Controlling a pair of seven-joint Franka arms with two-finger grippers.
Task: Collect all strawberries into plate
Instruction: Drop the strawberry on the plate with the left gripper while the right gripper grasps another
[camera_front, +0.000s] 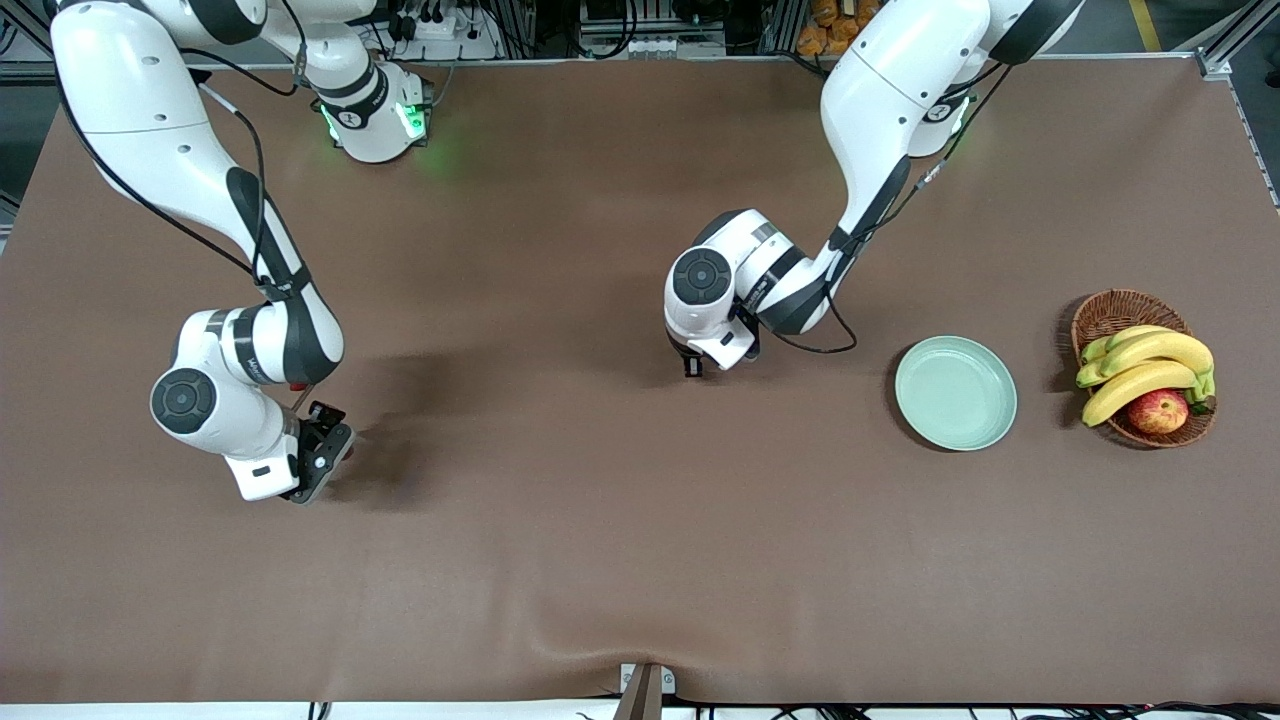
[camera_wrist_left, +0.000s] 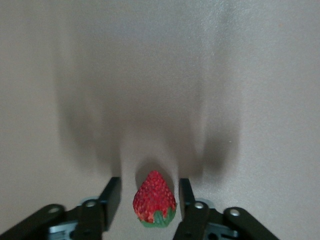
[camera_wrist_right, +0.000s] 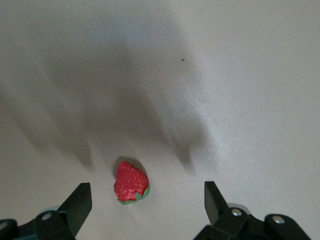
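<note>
Looking down on my brown counter (camera_front: 560, 560), I see the mint plate (camera_front: 956, 393) bare, beside a fruit basket (camera_front: 1142, 366) at the left arm's end, so nothing is collected yet. My left hand (camera_wrist_left: 149, 197) sits low at mid-counter, fingers partly spread around a strawberry (camera_wrist_left: 154, 200), not yet pinching it. My right hand (camera_wrist_right: 147, 200) hangs low at the right arm's end, fingers spread wide around a second strawberry (camera_wrist_right: 131, 182). A third berry is not visible. Every berry remains to be carried over
</note>
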